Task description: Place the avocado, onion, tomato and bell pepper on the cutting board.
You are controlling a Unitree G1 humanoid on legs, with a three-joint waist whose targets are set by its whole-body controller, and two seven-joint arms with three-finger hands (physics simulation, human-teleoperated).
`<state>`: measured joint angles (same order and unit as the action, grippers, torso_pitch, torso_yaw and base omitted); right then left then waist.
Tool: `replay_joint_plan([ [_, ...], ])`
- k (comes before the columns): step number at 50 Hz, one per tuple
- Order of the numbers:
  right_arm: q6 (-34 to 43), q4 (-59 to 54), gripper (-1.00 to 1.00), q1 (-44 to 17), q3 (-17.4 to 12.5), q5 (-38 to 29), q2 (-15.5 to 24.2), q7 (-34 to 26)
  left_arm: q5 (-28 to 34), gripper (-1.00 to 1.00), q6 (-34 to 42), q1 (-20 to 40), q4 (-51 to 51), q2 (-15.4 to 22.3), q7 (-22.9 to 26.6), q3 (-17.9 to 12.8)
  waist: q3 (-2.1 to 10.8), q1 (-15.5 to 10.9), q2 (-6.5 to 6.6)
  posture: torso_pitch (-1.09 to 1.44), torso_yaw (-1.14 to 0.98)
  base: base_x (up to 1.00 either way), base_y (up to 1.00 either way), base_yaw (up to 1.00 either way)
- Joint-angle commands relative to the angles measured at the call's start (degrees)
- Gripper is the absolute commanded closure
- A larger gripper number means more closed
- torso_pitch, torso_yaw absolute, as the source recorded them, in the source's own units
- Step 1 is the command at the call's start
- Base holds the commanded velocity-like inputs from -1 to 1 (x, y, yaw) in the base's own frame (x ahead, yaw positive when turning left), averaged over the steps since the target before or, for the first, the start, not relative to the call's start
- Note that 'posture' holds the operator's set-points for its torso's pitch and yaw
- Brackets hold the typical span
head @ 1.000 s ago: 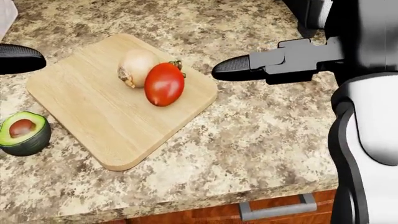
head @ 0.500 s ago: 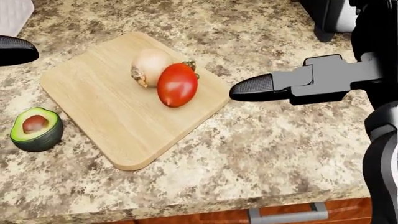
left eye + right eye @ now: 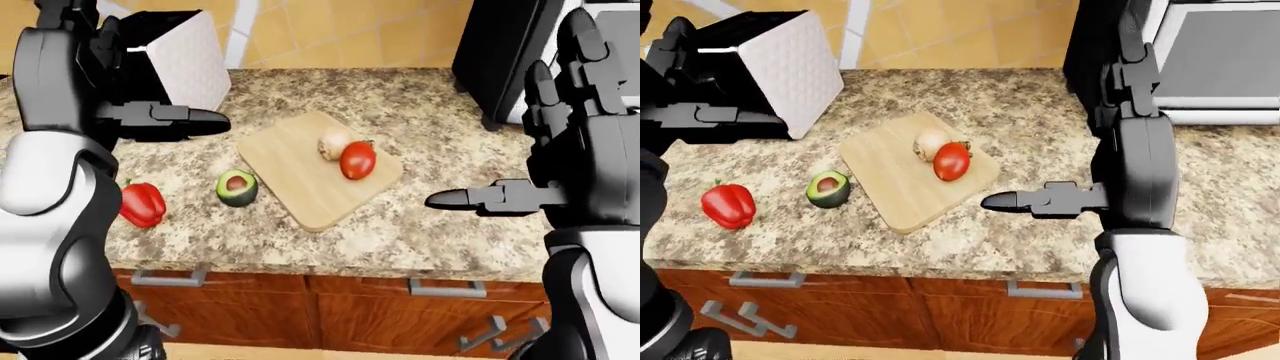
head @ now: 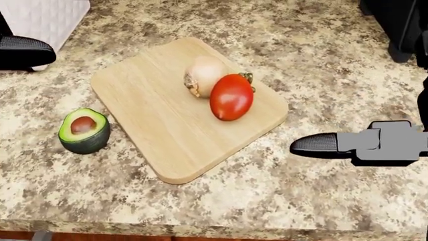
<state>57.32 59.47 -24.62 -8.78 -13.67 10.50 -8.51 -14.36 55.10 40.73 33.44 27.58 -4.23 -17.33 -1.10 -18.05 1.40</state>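
Note:
A wooden cutting board (image 4: pixel 150 115) lies on the granite counter (image 4: pixel 321 60). On it an onion (image 4: pixel 204 74) and a red tomato (image 4: pixel 231 97) touch each other. A halved avocado (image 4: pixel 84 130) sits cut side up on the counter, just off the board's left edge. Further left on the counter lies a red bell pepper (image 3: pixel 142 204). My left hand (image 3: pixel 165 120) hovers open above the counter, to the upper left of the board. Right of the board's lower corner my right hand (image 3: pixel 560 172) hangs open, one finger (image 4: pixel 317 144) pointing left. Neither hand holds anything.
A white boxy appliance (image 3: pixel 185 60) stands at the counter's upper left, a dark appliance (image 3: pixel 500 52) at the upper right, with a grey oven-like front (image 3: pixel 1220 67) beside it. Wooden drawers with metal handles (image 3: pixel 445 287) run below the counter's edge.
The head view has shifted, so the board and food now sit further right. My right hand has dropped from beside the tomato to below the board's right corner.

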Motion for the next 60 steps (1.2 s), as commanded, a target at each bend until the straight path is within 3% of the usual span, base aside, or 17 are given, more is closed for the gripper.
replay_joint_plan([
  [1, -3.99, 0.53, -1.0, 1.19, 0.02, -0.91, -0.98, -0.54, 0.8, -1.0, -2.07, 1.79, 0.88, 0.54, 0.13, -0.39, 1.07, -0.31, 0.21, 0.0, 0.34, 0.0, 0.0, 0.0],
  [12, -6.39, 0.53, -1.0, 0.58, -2.32, -9.1, -5.85, -8.51, 3.76, -1.0, -3.26, 1.47, -0.87, 0.97, 2.42, -0.24, 1.59, -4.02, 0.8, 0.0, 0.38, 0.0, 0.0, 0.0],
  [20, -7.42, 0.53, -1.0, 0.79, -2.71, -10.99, -7.51, -10.04, 6.57, -1.0, -4.51, 1.59, -5.66, 3.06, 4.94, -1.66, 1.89, -5.57, 1.0, 0.0, 0.38, 0.0, 0.0, 0.0],
  [22, -7.61, 0.53, -1.0, 0.93, -2.64, -11.27, -7.68, -10.36, 9.27, -1.0, -6.46, 0.54, -7.76, 5.25, 7.29, -0.37, 1.96, -5.83, 1.11, 0.0, 0.38, 0.0, 0.0, 0.0],
  [25, -7.66, 0.53, -1.0, 0.95, -2.7, -11.49, -7.84, -10.55, 10.98, -1.0, -7.69, 1.4, -10.28, 5.73, 9.11, -1.57, 2.04, -6.23, 1.23, 0.0, 0.38, 0.0, 0.0, 0.0],
  [29, -7.88, 0.53, -1.0, 1.52, -2.48, -11.46, -7.89, -10.3, 13.45, -1.0, -8.95, -1.49, -11.29, 6.84, 10.58, -2.11, 2.16, -6.57, 1.25, 0.0, 0.38, 0.0, 0.0, 0.0],
  [40, -7.09, 0.53, -1.0, 2.1, -0.74, -9.88, -6.36, -7.75, 14.01, -1.0, -12.41, -7.03, -13.0, 4.49, 12.19, -5.36, 2.54, -7.39, 1.2, 0.0, 0.38, 0.0, 0.0, 0.0],
  [60, -7.81, 0.53, -1.0, 5.59, 0.27, -4.74, -3.46, -2.36, 14.29, -1.0, -14.26, -13.5, -12.8, -0.94, 13.23, -4.04, 3.0, -8.39, 0.58, 0.0, 0.38, 0.0, 0.0, 0.0],
])
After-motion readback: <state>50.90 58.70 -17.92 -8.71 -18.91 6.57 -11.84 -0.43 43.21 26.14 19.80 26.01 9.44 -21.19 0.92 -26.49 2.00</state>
